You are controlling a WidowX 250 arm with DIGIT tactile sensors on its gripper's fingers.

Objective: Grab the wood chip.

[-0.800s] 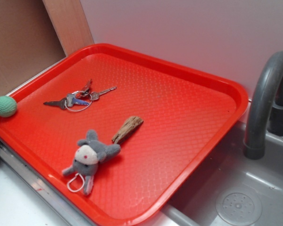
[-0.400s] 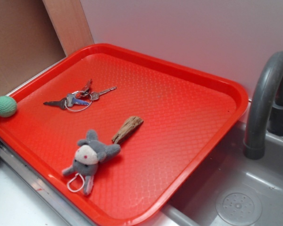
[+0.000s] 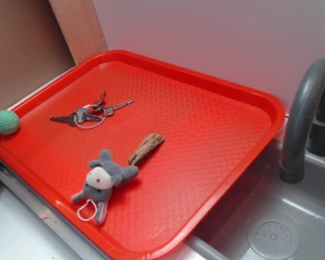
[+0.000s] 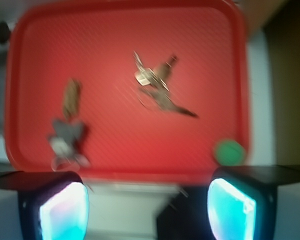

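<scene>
The wood chip (image 3: 147, 148) is a small tapering brown piece lying on the red tray (image 3: 222, 92), its narrow end by the grey plush animal (image 3: 101, 181). In the blurred wrist view the wood chip (image 4: 71, 97) lies at the left, just above the plush animal (image 4: 66, 141). My gripper (image 4: 147, 212) is open, with its two pale fingertips (image 4: 64, 212) far apart at the bottom of the wrist view. It hangs high over the tray's near edge, far from the chip, with nothing between the fingers. The exterior view shows no gripper.
A bunch of keys (image 3: 89, 112) lies left of the tray's middle. A green ball (image 3: 6, 122) sits at the tray's left corner. A grey tap (image 3: 306, 116) and a sink basin (image 3: 273, 235) stand to the right. A white wall runs behind.
</scene>
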